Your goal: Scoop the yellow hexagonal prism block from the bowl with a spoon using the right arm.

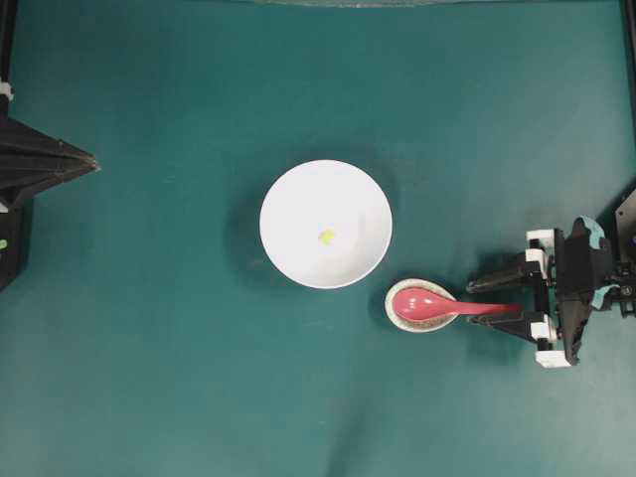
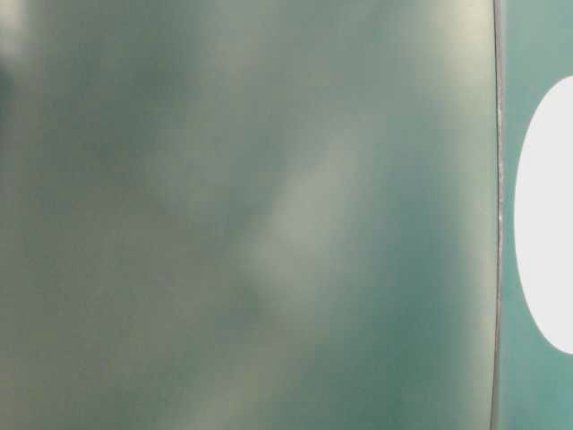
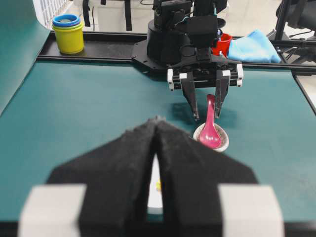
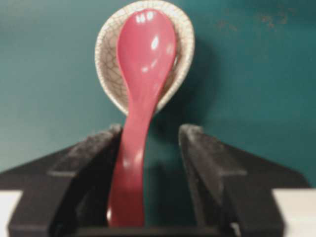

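There is one white bowl sitting in the middle of the teal worktop, and one tiny yellow hexagonal prism block is lying inside it, near the centre. Just beside the bowl, toward the right arm, one small crackled beige spoon rest is standing, and one pink-red spoon is lying with its scoop in this rest and its handle pointing out toward the right claw.

There are two arms. The right claw is standing around the handle with its jaws apart: in the right wrist view the handle is lying against one finger while the other finger is clear of it, so the spoon is not being clamped. The left claw is hanging at the left edge of the worktop, well apart from the bowl, with its two fingers pressed together and nothing between them.

Behind the worktop, the left wrist view is showing one stack of cups, yellow with a blue top, one red cup and one light blue cloth. The table-level view is blurred.
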Robot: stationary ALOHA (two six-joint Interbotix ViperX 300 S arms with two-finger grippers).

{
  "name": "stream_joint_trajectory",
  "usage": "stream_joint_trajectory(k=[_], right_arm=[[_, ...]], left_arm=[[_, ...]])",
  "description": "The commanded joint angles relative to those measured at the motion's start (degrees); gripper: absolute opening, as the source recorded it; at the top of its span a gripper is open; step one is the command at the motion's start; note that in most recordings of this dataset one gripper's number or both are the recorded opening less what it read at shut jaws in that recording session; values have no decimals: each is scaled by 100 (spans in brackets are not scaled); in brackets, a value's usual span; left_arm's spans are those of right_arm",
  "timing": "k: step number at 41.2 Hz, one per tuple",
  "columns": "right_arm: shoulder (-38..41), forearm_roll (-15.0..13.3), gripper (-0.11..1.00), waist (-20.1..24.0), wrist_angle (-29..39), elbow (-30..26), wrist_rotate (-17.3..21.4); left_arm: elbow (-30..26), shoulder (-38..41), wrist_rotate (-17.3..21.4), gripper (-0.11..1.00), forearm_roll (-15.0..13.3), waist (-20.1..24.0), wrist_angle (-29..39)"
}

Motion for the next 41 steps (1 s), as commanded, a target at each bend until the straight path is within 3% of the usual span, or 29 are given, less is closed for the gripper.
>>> stream_joint_trajectory(k=[1, 41], right_arm=[[-53, 0, 55, 35, -35, -44, -79], [-53, -97, 48, 35, 0, -114, -211]], left_arm=[[-149, 70, -9, 3, 0, 9, -18], [-149, 70, -9, 3, 0, 9, -26]])
